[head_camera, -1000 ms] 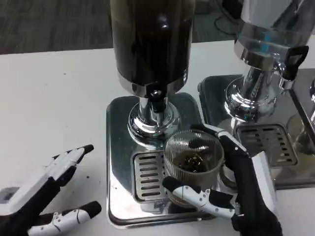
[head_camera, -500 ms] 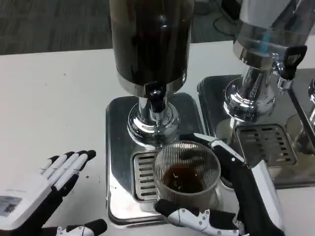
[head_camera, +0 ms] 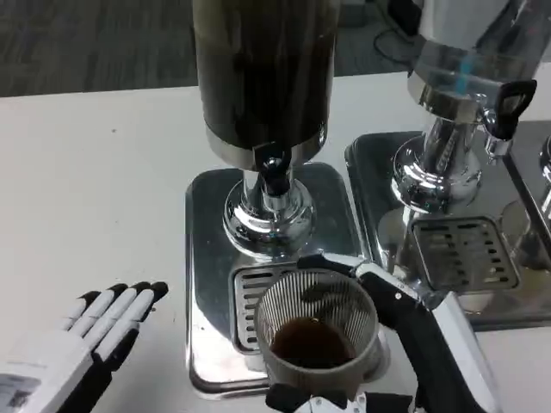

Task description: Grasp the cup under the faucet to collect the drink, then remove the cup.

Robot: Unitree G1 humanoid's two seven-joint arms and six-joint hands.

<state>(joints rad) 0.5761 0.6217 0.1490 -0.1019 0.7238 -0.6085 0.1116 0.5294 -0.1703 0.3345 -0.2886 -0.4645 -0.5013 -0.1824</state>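
A ribbed clear cup with dark drink in its bottom is held up by my right hand, whose fingers wrap its far side, with the thumb on its near side. It hangs over the front of the drip grille, nearer me than the black faucet of the dark drink dispenser. My left hand lies at the lower left above the white table, flat, fingers straight and close together, holding nothing.
The dispenser stands on a shiny steel tray. A second dispenser with a black tap sits on its own tray at the right. White table stretches out to the left.
My right hand has lifted the cup off the grille and drawn it toward me, away from the faucet. My left hand has turned flat.
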